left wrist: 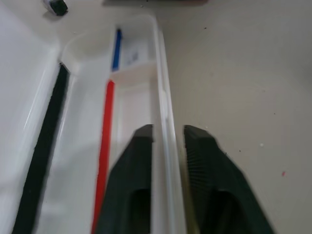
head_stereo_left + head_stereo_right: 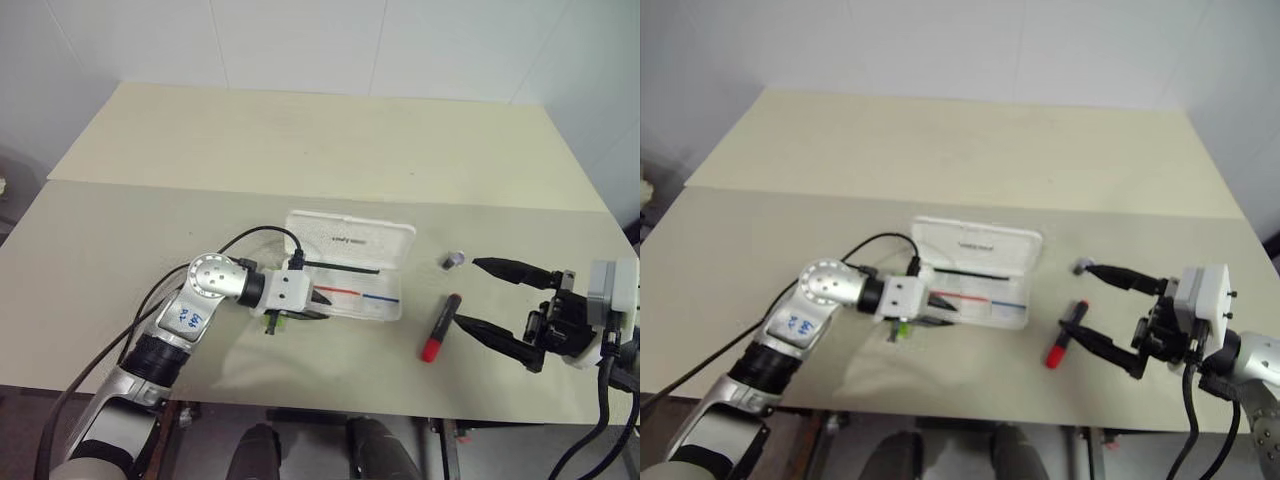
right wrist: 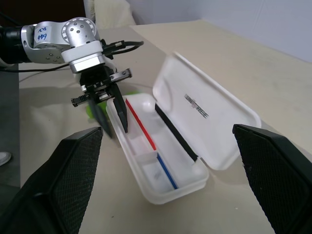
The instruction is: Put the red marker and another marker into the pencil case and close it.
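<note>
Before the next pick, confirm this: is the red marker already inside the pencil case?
No, the red marker lies on the table to the right of the open pencil case, in front of the right hand.

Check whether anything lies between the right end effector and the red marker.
Nothing visible does. The red marker lies on bare table just ahead of the open right end effector, right of the pencil case.

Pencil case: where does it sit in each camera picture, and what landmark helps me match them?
Left eye view: pencil case lies open at the middle of the table, lid away from the robot.
Right eye view: the same, at the middle.
Left wrist view: its near wall is straddled by the left gripper.
Right wrist view: open, lid tipped back, lettering showing.
Landmark: the red stripe inside the case.
</note>
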